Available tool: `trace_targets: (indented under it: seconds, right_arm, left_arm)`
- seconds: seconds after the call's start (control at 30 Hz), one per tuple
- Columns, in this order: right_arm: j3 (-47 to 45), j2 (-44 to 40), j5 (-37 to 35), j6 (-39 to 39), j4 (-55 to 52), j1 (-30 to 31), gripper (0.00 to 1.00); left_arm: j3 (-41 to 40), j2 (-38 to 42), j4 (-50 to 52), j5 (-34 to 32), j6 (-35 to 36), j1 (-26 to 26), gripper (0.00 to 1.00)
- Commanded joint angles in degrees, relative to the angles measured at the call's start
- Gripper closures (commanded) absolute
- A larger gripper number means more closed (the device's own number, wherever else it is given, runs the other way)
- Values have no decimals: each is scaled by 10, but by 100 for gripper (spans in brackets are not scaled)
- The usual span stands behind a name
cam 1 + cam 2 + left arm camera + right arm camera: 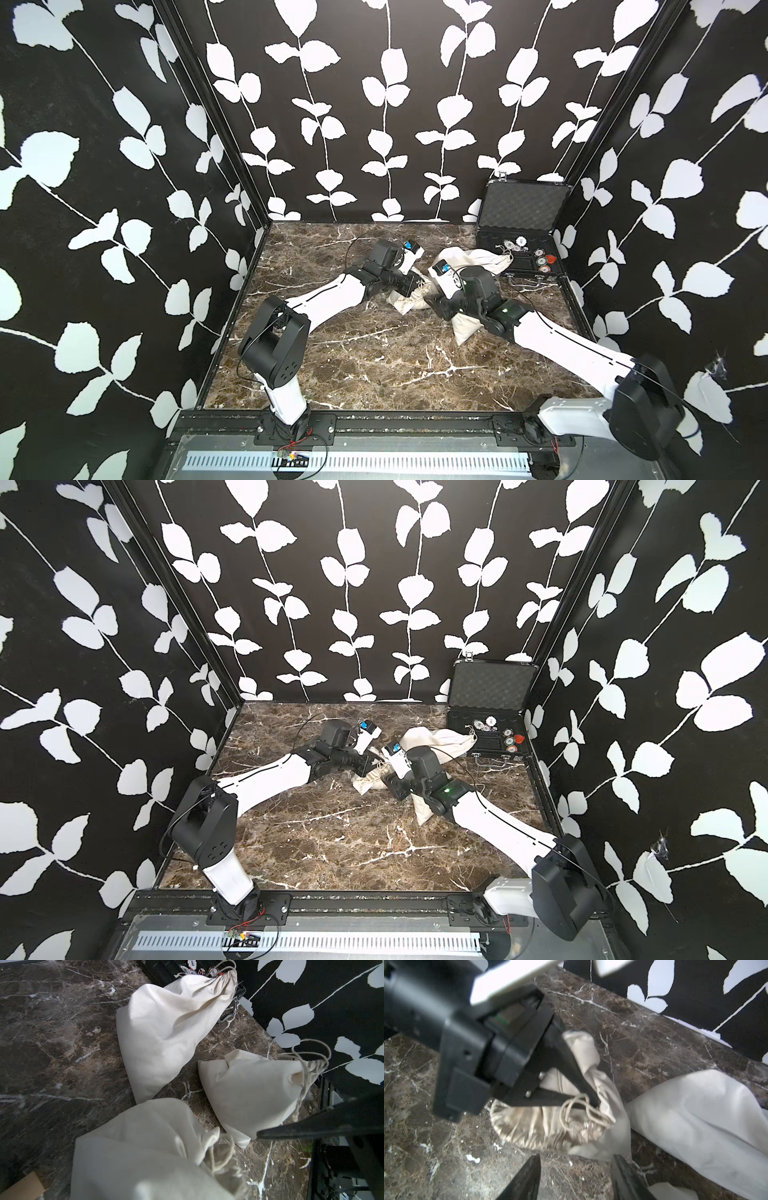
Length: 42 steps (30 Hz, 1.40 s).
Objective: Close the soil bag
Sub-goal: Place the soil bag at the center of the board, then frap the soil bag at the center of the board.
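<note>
So the small cream cloth drawstring soil bag (542, 1128) sits slumped on the brown marble tabletop (446, 1157), puckered mouth facing the right gripper (576, 1156), whose jaws are spread just short of it. The left gripper (592, 1104) is over the bag's far side, jaws pinched on its pale drawstring (593, 1115), looks like.

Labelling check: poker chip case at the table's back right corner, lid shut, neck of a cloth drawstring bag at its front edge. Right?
Not quite. The poker chip case has its lid open, standing upright, as both top views show. The rest holds: back right corner of the marble table, neck of a cloth drawstring bag at its front edge.
</note>
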State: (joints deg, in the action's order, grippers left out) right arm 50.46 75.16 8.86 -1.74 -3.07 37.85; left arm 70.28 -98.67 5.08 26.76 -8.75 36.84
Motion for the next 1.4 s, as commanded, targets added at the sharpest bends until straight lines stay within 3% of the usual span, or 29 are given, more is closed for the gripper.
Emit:
trace_targets:
  seconds: [0.0,0.2,0.37,0.47,0.7,0.9,1.03,1.27,1.37]
  right_arm:
    - [28,25,4,-11,53,3,44]
    - [37,68,-14,-6,75,4,52]
    - [25,81,-29,6,87,4,82]
    - [19,64,-34,3,96,4,99]
    - [9,-17,-32,19,104,4,100]
    - [0,-69,-29,24,140,3,100]
    - [14,-78,-24,25,160,2,100]
    - [57,-48,11,1,150,3,100]
    - [57,-34,41,2,156,4,100]
  left_arm:
    - [0,12,-57,22,-3,2,100]
    - [-7,15,-65,27,-10,1,100]
    - [-8,17,-64,29,-11,2,99]
    - [-8,17,-51,13,-6,1,91]
    - [-37,36,-38,-100,-42,-8,66]
    - [-79,55,-56,-102,-95,-41,60]
    - [-88,93,-25,-127,-72,-43,57]
    - [-143,244,-54,-193,7,-27,33]
    - [-170,296,-106,-178,14,-15,28]
